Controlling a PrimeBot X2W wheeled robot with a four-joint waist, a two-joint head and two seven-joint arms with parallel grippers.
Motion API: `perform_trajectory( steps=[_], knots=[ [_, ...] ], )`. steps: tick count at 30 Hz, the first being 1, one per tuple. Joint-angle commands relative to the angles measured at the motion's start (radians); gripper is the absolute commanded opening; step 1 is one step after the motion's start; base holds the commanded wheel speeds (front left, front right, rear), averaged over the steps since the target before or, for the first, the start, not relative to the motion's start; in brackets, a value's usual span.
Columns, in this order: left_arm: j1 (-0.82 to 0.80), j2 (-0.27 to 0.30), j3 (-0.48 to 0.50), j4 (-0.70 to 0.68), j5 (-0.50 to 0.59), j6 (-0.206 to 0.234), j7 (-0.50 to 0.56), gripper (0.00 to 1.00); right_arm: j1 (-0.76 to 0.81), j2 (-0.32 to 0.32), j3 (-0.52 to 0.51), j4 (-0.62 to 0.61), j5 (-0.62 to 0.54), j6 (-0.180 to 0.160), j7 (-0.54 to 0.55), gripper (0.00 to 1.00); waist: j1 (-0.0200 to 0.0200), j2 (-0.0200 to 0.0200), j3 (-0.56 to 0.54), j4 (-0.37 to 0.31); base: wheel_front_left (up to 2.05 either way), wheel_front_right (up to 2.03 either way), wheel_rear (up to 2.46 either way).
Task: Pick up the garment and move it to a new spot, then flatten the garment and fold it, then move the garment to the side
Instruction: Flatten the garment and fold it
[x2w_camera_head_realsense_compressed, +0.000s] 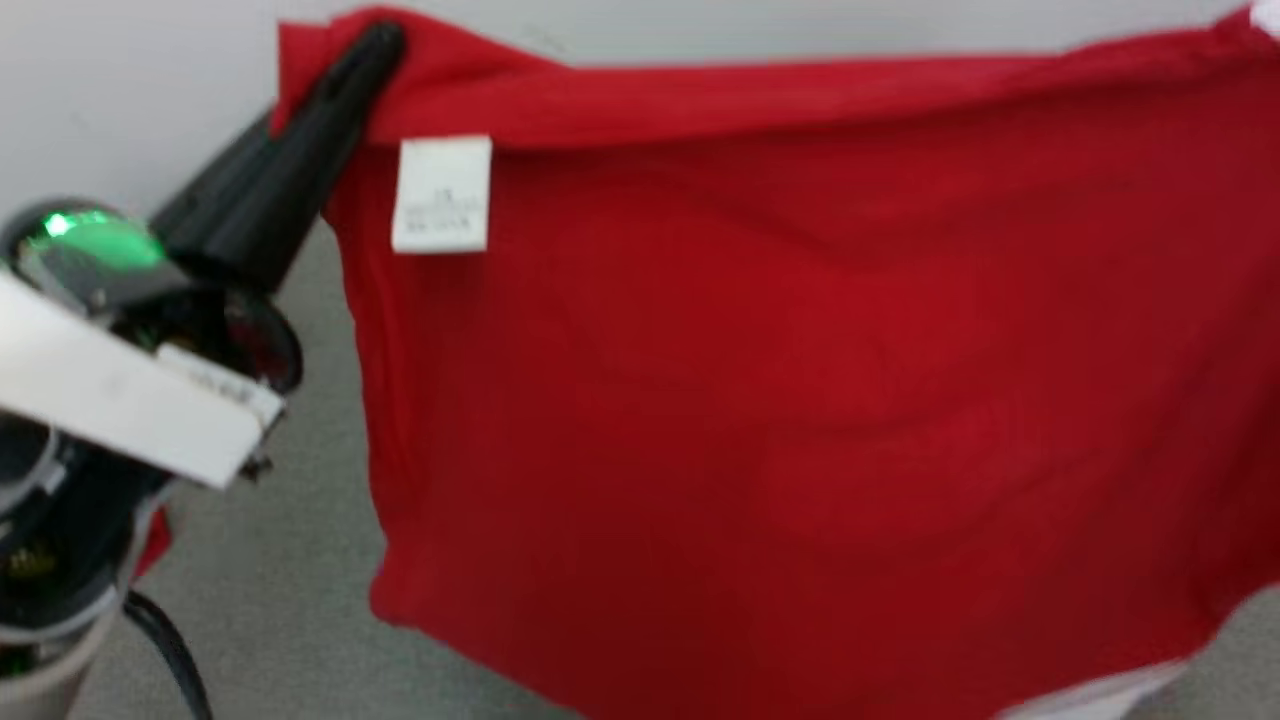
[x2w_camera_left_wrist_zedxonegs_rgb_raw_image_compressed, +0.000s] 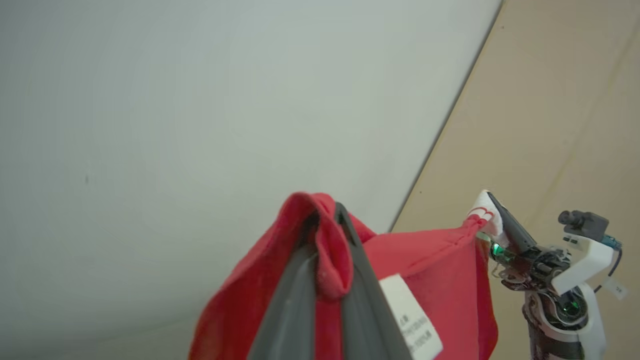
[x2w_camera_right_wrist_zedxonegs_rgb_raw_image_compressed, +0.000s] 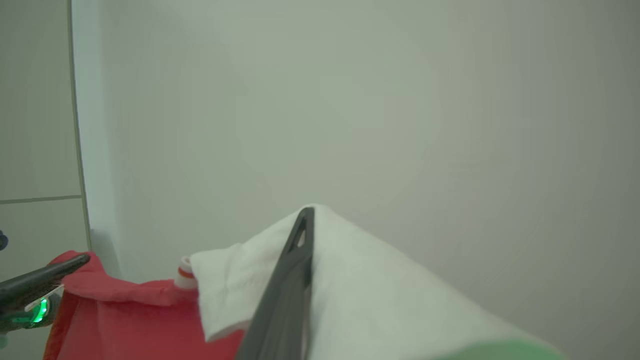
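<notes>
A: Left end effector (x2w_camera_head_realsense_compressed: 385, 40), head view?
B: Clenched on the red garment (x2w_camera_head_realsense_compressed: 800, 400), top corner; the garment hangs spread.
A: Left wrist view?
B: Same grip.
A: Right wrist view?
B: Right end effector (x2w_camera_right_wrist_zedxonegs_rgb_raw_image_compressed: 305, 220) clenched on its white part.

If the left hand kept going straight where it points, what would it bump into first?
Past the red garment it pinches, the left hand points at the plain white surface. Probably that first, though how far off is unclear.

Red garment (x2w_camera_head_realsense_compressed: 800, 400) with white parts, white label (x2w_camera_head_realsense_compressed: 442, 195) (faint grey print), black left gripper (x2w_camera_head_realsense_compressed: 382, 40), green light (x2w_camera_head_realsense_compressed: 90, 235), speckled grey surface (x2w_camera_head_realsense_compressed: 280, 620), off-white backdrop (x2w_camera_head_realsense_compressed: 700, 30)
</notes>
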Motion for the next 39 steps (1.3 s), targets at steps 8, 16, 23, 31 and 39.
perform_trajectory(
  steps=[8, 16, 23, 31, 39],
  knots=[
    [-0.422, -0.010, -0.087, 0.443, 0.190, -0.122, -0.014, 0.00, -0.502, 0.196, 0.070, 0.336, -0.334, 0.003, 0.008, 0.00, 0.0000, -0.0001, 0.331, 0.064, 0.00, 0.00, 0.00],
    [-0.836, -0.126, -0.148, 0.910, 0.378, -0.254, -0.229, 0.00, -0.900, 0.312, 0.059, 0.719, -0.560, 0.002, -0.251, 0.00, 0.0000, -0.0001, 0.482, 0.069, 0.00, 0.00, 0.00],
    [-0.800, -0.191, -0.204, 1.126, 0.434, -0.357, -0.464, 0.00, -0.819, 0.322, 0.139, 0.841, -0.501, 0.002, -0.405, 0.00, 0.0000, -0.0001, 0.514, 0.090, 0.00, 0.00, 0.00],
    [-0.360, -0.215, -0.252, 1.171, 0.299, -0.397, -0.575, 0.00, -0.252, 0.247, 0.222, 0.713, -0.312, 0.002, -0.474, 0.00, 0.0000, -0.0001, 0.385, 0.100, 0.00, 0.00, 0.00],
    [0.039, -0.194, -0.318, 1.060, 0.241, -0.397, -0.590, 0.00, 0.274, 0.145, 0.249, 0.549, -0.195, 0.002, -0.417, 0.00, 0.0000, -0.0001, 0.248, 0.125, 0.00, 0.00, 0.00]
  ],
)
